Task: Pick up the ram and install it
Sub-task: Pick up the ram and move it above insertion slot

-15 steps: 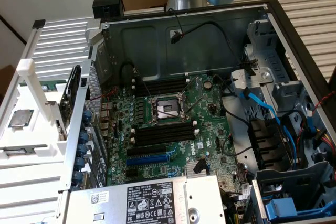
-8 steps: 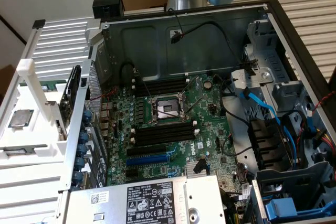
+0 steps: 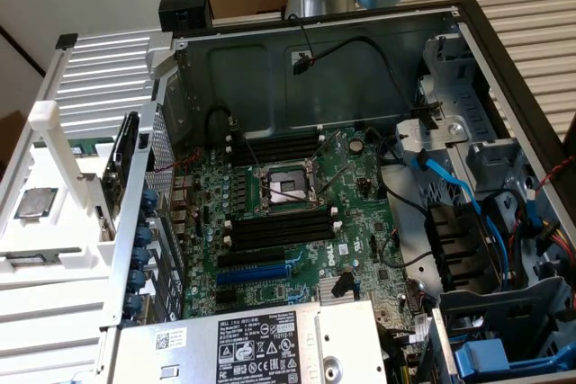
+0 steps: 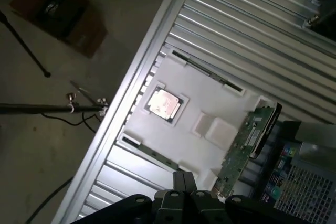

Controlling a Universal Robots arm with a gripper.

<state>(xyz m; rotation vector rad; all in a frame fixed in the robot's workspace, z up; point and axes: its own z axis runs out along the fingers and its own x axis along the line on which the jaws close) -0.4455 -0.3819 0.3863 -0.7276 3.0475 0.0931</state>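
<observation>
The ram (image 4: 149, 153) sits on edge in a groove along one edge of the white tray (image 4: 210, 103), near the CPU (image 4: 164, 103) and untouched. The gripper (image 4: 184, 180) hangs above the tray with its jaws pressed together on nothing. The stick looks light, stiff and fragile, best pinched by its long flat faces at mid-length, clear of the contact edge

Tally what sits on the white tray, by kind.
Ram sticks: 2
Processor chip: 1
Green circuit card: 1
Total: 4
</observation>
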